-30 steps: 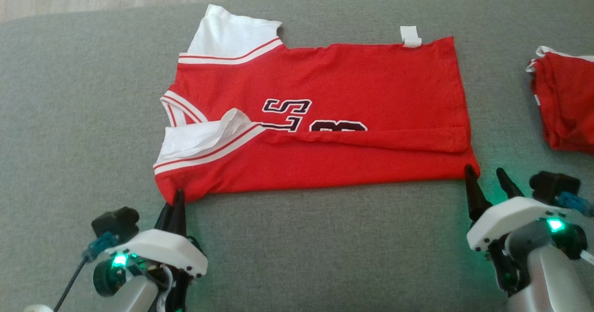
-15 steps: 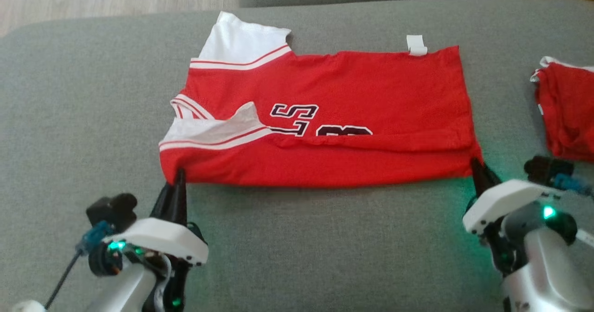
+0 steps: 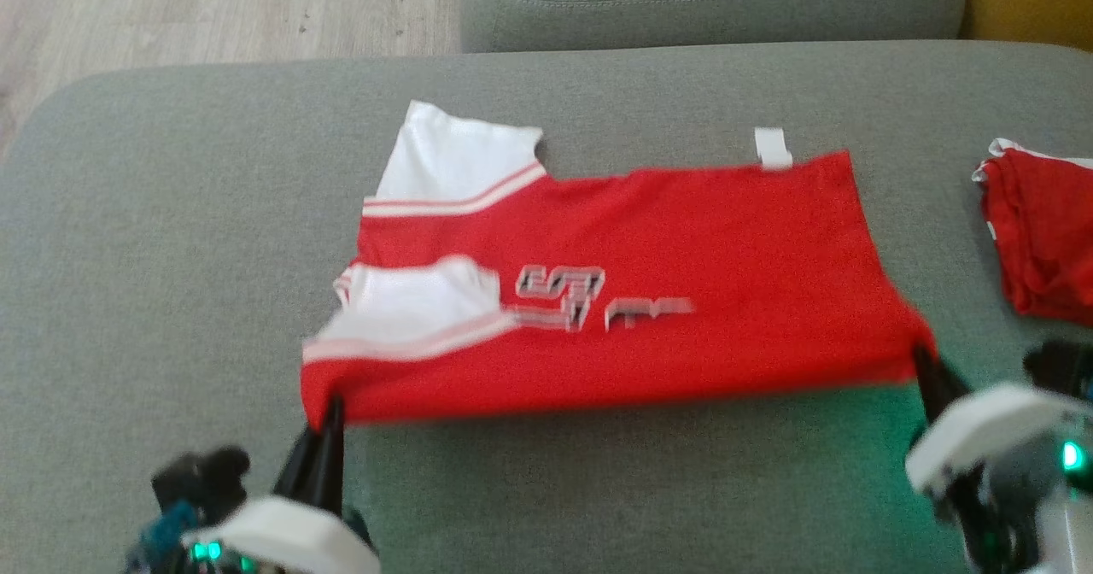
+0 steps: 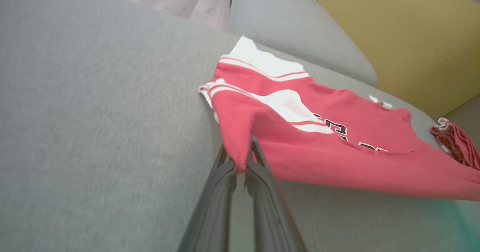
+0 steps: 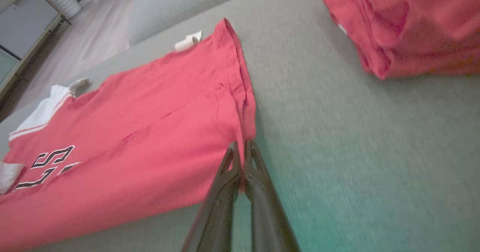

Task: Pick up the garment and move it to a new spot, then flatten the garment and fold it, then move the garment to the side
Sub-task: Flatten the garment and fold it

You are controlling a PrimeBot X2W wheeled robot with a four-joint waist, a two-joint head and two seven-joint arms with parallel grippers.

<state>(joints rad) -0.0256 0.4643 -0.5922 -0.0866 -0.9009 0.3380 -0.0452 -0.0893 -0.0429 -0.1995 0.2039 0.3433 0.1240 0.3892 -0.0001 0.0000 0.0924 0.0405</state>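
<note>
Head view: red-and-white jersey garment spread on grey fabric cushion. Left wrist view: left gripper, jaws clamped on garment's sleeve-side corner. Right wrist view: right gripper, jaws pinching garment's hem corner.

Red jersey, white sleeves, dark lettering, near sleeve folded onto the front.
We find it spread lengthwise on the grey cushion, near long edge raised at both corners, far edge flat.

left gripper: closed on garment | right gripper: closed on garment
</note>
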